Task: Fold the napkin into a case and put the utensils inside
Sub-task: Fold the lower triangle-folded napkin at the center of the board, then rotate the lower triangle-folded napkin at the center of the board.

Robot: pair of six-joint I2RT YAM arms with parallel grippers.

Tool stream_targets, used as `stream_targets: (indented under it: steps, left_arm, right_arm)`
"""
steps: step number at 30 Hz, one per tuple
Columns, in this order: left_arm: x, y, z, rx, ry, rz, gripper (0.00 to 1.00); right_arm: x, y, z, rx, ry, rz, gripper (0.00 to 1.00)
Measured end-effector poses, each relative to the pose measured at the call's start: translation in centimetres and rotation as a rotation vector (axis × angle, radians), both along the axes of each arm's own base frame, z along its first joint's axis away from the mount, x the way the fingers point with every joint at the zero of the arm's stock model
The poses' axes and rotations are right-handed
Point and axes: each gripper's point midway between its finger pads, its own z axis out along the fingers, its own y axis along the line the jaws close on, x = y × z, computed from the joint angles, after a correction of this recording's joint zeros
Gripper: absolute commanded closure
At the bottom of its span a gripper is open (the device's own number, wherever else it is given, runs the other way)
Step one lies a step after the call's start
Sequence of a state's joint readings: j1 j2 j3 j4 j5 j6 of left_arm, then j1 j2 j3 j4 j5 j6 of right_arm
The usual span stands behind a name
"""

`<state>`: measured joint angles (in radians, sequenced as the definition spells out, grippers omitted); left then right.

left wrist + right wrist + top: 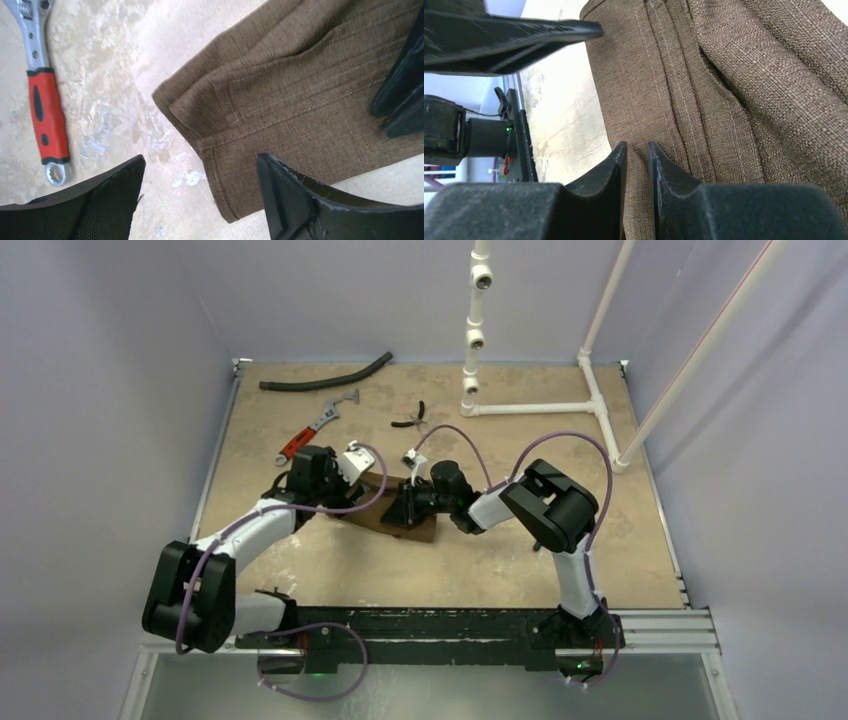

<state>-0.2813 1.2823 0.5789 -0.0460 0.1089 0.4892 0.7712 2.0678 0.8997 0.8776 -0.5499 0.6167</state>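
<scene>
The dark-brown napkin (420,530) lies folded in layers on the table between my two grippers. In the left wrist view its folded corner (300,90) lies flat. My left gripper (200,170) hovers open over that corner's edge, one finger over bare table and one over cloth. In the top view the left gripper (372,483) is at the napkin's left end. My right gripper (637,150) is slightly open over the napkin (734,100) near its edge; it also shows in the top view (403,508). No utensils are in view.
A red-handled wrench (315,430) lies just left of the napkin, also in the left wrist view (45,110). Small black pliers (410,418) and a black hose (325,375) lie farther back. A white pipe frame (540,408) stands at the back right.
</scene>
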Motion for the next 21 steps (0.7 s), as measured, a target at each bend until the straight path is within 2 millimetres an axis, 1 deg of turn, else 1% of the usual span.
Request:
stream_targets:
  steps: [2,6,7,9,11,13,16,17,19,21]
  left_arm:
    - [0.5,-0.4,1.3,-0.009,0.017,-0.004,0.17]
    - [1.2,-1.7,4.9,-0.042,0.025,-0.065,0.21]
    - [1.0,-2.1,5.7,-0.051,0.025,-0.095,0.22]
    - [0.0,-2.6,6.1,-0.061,0.045,-0.142,0.25]
    - [-1.6,-2.9,5.5,-0.066,0.100,-0.188,0.27]
    - [-2.9,-3.1,4.4,-0.066,0.155,-0.224,0.30]
    - [-4.5,-3.3,2.2,-0.047,0.226,-0.269,0.35]
    - [-4.9,-3.3,1.4,-0.036,0.253,-0.282,0.36]
    - [-5.3,-3.2,-0.1,-0.012,0.303,-0.298,0.38]
    - [-5.4,-2.8,-1.6,0.020,0.340,-0.302,0.40]
  right_arm:
    - [0.4,-0.2,0.0,-0.009,-0.010,-0.029,0.75]
    - [0.6,-0.8,0.2,-0.024,-0.017,-0.082,0.75]
    - [0.7,-1.1,0.3,-0.029,-0.013,-0.100,0.75]
    - [0.9,-1.4,0.7,-0.036,-0.010,-0.120,0.73]
    - [1.1,-1.5,1.9,-0.037,-0.018,-0.128,0.74]
    - [1.9,-1.1,3.5,-0.030,-0.044,-0.127,0.74]
    - [4.2,-0.1,6.6,-0.005,-0.113,-0.129,0.75]
    - [5.0,0.0,7.4,0.001,-0.136,-0.135,0.76]
    - [6.5,-0.4,7.9,-0.012,-0.166,-0.155,0.77]
    - [7.7,-1.2,7.0,-0.050,-0.174,-0.184,0.78]
